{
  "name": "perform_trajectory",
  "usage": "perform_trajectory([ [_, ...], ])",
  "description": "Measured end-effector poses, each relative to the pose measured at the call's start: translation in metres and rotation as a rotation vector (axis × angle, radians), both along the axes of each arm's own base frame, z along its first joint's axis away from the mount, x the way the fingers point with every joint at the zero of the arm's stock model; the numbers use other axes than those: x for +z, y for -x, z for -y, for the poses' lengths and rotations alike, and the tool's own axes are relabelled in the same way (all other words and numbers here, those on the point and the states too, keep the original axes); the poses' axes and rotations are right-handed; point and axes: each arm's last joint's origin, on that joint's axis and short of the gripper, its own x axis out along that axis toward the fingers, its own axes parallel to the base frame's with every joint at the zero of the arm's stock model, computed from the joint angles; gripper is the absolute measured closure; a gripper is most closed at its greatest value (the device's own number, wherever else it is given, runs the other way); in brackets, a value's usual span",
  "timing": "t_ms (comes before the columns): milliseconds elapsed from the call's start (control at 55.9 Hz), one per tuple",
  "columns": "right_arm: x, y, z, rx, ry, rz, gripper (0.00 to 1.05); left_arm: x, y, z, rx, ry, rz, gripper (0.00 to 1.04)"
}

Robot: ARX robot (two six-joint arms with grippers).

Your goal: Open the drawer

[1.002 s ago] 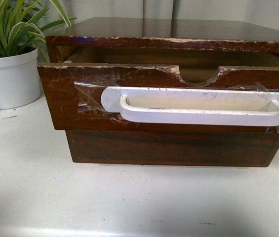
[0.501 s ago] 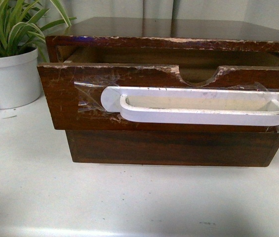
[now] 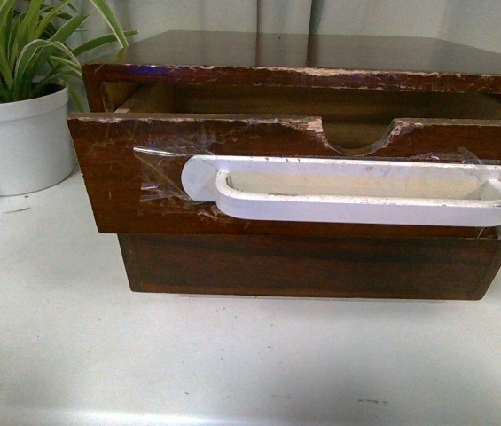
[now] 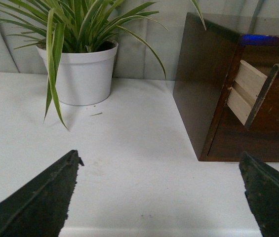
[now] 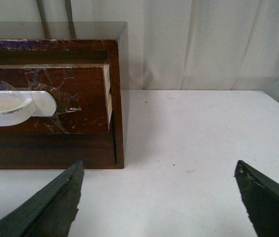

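Partly open drawer point(image 3: 144, 169), right end cropped

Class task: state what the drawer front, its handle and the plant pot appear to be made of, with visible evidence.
Drawer front: dark varnished wood, scratched and chipped along its edges. Handle: probably white plastic, smooth, held by crinkled clear tape. Plant pot: smooth matte white, plastic or ceramic; unclear which.

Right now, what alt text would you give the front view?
A dark scratched wooden drawer with a long white taped-on handle stands pulled out from its cabinet on a white table. A potted plant sits at left; no pincer shows.
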Motion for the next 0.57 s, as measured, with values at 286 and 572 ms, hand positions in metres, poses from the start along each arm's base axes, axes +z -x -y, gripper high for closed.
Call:
perform_trajectory([
  [286,0.0000,0.0000,0.0000,0.000,-0.001,0.000,0.09,0.0000,0.0000,0.0000,0.000,-0.001,0.000,0.06],
  [572,0.0000,0.0000,0.0000,0.000,-0.001,0.000,0.09,0.0000,0.0000,0.0000,0.000,-0.001,0.000,0.06],
])
